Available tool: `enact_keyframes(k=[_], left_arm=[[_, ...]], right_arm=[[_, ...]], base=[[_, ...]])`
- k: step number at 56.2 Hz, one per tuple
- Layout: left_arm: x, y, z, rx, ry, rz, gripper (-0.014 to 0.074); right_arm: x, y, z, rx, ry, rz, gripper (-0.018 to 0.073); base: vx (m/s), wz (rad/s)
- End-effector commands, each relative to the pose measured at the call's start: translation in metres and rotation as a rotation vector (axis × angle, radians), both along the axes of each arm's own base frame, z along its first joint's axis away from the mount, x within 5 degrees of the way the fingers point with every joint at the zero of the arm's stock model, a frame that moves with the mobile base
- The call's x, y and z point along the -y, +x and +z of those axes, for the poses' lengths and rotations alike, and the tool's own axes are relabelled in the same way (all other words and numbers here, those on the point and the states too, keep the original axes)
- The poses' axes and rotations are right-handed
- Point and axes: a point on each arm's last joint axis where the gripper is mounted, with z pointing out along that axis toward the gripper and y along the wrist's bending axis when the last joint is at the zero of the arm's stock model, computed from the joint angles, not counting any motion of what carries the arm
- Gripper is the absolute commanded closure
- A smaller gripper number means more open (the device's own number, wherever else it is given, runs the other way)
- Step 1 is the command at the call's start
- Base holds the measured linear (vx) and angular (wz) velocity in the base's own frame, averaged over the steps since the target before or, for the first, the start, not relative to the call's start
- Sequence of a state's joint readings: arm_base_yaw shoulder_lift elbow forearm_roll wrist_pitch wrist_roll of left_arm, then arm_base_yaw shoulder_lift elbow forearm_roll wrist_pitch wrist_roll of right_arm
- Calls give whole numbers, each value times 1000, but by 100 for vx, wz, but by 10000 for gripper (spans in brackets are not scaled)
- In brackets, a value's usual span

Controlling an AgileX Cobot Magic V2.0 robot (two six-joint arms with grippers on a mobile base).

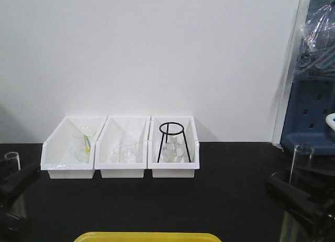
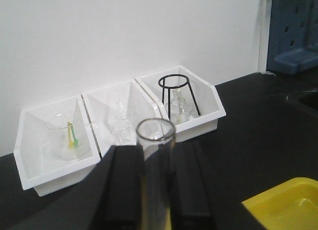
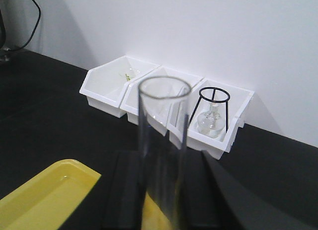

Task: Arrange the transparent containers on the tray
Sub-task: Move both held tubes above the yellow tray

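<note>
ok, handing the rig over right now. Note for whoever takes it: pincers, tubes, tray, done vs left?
Left pincer: shut on a test tube, held upright with its mouth up, left of the tray.
Right pincer: shut on the second test tube, also upright, right of the tray.
Yellow tray: on the black bench, in front of the three white bins. No tube on the part in view.
Done: both tubes are in hand.
Left: set both on the tray and release.
</note>
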State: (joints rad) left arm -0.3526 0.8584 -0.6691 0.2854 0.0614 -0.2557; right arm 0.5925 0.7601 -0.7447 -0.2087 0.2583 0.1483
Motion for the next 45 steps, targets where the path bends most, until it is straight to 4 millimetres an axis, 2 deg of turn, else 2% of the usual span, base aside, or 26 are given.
enact_keyframes(k=[1,16,23,28,36,42,45], left_arm=[[3,-2,20,108,-54,-27,468],[3,-2,20,108,-56,-27,468],[3,0,16,74,-50,-19,464],[3,4,8,-1,-59,0,461],[9,18,-7,-143,-172,27,456],[24,35,-20,-282,-158,17,442],[34,44,-20,-321,-137,-2,433]], right_arm=[[0,-1,18,109,48,15,529],[-2,0,17,97,51,15,529],[-7,8,11,18,107,7,529],[-16,21,1,-41,101,3,529],[-39,53,-22,-153,109,-3,529],[-57,78,-38,-279,153,-28,529],[-65,89,-45,-310,150,-34,529]], base=[[0,0],[0,0],[0,0],[0,0],[0,0],[0,0],[0,0]])
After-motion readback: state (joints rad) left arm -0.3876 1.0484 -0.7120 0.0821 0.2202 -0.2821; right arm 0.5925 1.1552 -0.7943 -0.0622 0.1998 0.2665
